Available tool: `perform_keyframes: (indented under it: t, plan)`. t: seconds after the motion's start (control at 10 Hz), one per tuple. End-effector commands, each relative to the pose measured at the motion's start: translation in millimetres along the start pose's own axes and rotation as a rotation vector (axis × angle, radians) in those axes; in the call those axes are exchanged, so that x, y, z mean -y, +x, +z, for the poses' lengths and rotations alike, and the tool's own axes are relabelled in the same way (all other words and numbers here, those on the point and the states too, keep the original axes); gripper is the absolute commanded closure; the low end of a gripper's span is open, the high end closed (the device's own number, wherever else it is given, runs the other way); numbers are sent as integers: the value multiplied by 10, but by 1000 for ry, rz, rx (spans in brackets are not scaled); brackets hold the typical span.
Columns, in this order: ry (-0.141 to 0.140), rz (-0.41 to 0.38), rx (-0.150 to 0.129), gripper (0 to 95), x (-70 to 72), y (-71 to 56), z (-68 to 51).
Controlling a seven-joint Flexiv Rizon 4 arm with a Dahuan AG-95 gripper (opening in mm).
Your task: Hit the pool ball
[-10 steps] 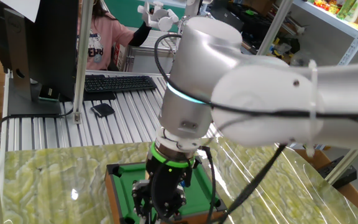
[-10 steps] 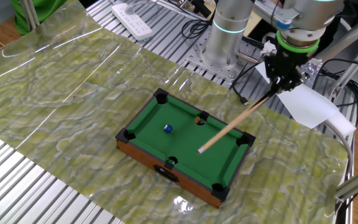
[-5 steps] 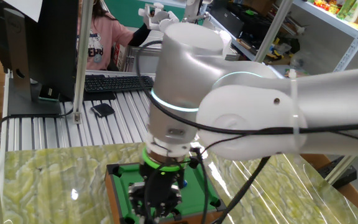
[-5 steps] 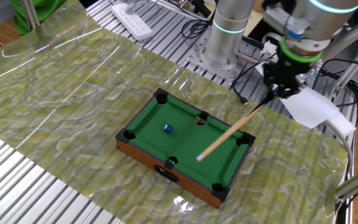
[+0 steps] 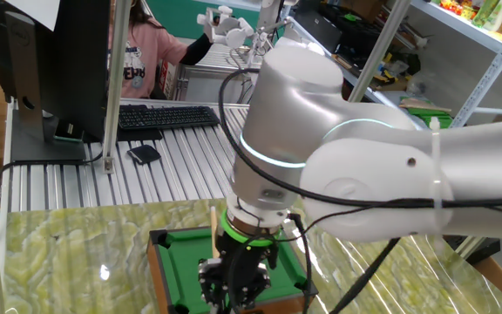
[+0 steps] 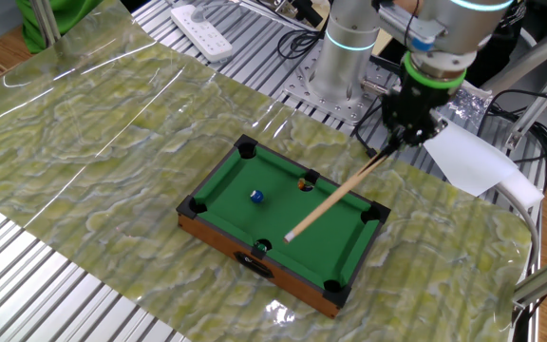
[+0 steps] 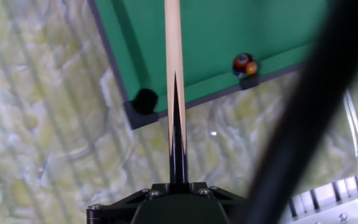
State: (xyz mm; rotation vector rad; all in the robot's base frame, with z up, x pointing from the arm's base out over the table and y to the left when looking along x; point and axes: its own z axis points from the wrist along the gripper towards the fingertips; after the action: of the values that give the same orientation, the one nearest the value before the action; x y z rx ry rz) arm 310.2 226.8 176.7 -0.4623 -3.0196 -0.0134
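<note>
Gripper (image 6: 408,128) hanging above the far edge of the miniature pool table (image 6: 224,182), jaws clamped on the dark butt of the cue stick (image 6: 335,200) — held firm, angled down across the green felt. Pale tip hovering low over the cloth, close to the near rail and just beside the middle pocket there. Pool ball (image 6: 255,197) sitting on the felt in the left half of the table, a tiny blue thing with a pale spot, at about 10 o'clock from the cue tip and clearly apart from it — no contact. A second ball (image 6: 304,184), orange and dark, tucked against the far rail's middle pocket, roughly 3 o'clock from the blue one.

From the hand view, looking straight down the shaft: cue stick (image 7: 174,87) running up toward 12 o'clock over the table's edge, black corner pocket (image 7: 145,99) just left of it, the multicoloured ball (image 7: 245,65) at about 2 o'clock near the rail. Blue ball out of this view.

From one fixed view, big white arm (image 5: 347,166) filling the picture, gripper (image 5: 238,292) down at the table, a sliver of pale cue (image 5: 213,231) poking up at its left. Marbled green worktop (image 6: 84,142) all round.
</note>
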Motion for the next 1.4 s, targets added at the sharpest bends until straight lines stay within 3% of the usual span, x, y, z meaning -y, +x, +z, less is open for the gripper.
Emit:
perform_keyframes:
  t: [0.1,0.4,0.8,1.4]
  plan:
    - [-1,-1,8,950,-5,-63,40]
    - [6,-1,10,950,3,-162,126]
    - [5,-18,13,950,126,-207,272]
    - [7,-26,22,950,144,-299,333]
